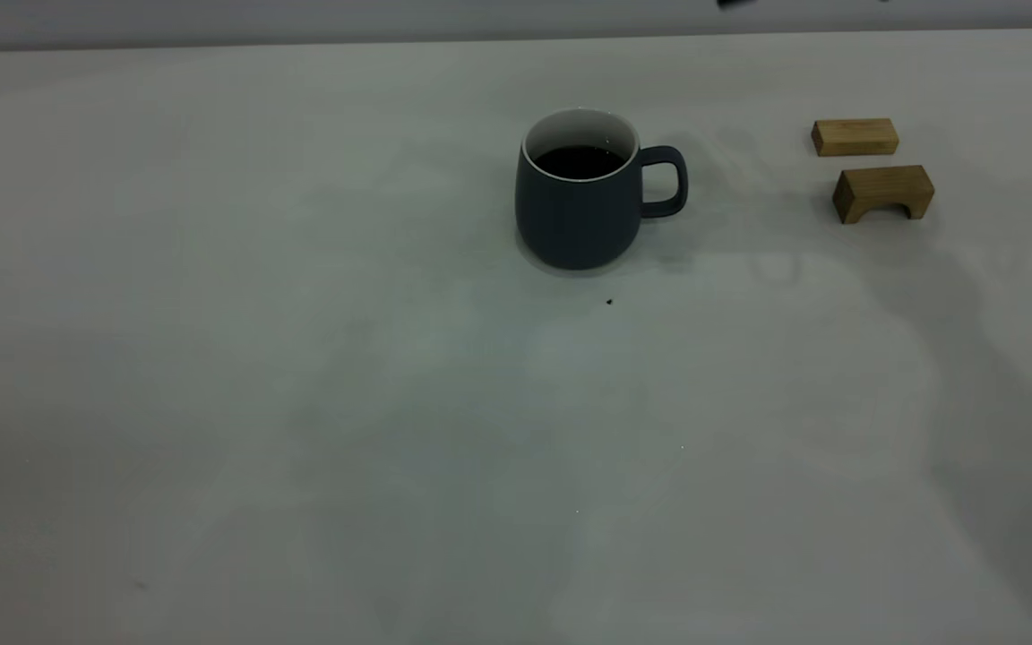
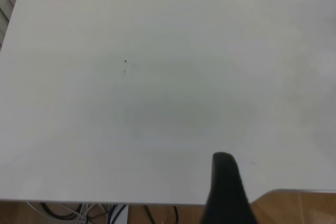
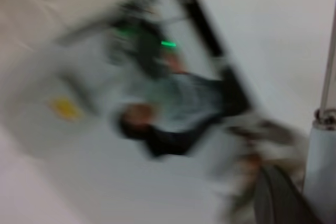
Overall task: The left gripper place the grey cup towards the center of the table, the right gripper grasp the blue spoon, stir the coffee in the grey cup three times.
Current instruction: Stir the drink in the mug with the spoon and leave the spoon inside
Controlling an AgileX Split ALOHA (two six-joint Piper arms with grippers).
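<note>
The grey cup [image 1: 580,193] stands upright near the middle of the table [image 1: 301,403], handle to the right, with dark coffee [image 1: 579,161] inside. No gripper is near it in the exterior view. In the right wrist view the blue spoon's pale handle [image 3: 319,166] and metal stem [image 3: 331,61] stay sharp beside a dark finger [image 3: 278,198] while the background smears. My right gripper [image 3: 294,192] is shut on the blue spoon. Part of my left gripper [image 2: 224,182] shows over the table's near edge, above bare tabletop.
Two tan wooden blocks lie at the back right, a flat one [image 1: 855,136] and an arched one [image 1: 883,192]. A tiny dark speck [image 1: 609,302] lies just in front of the cup. A black sliver [image 1: 735,3] pokes in at the top edge.
</note>
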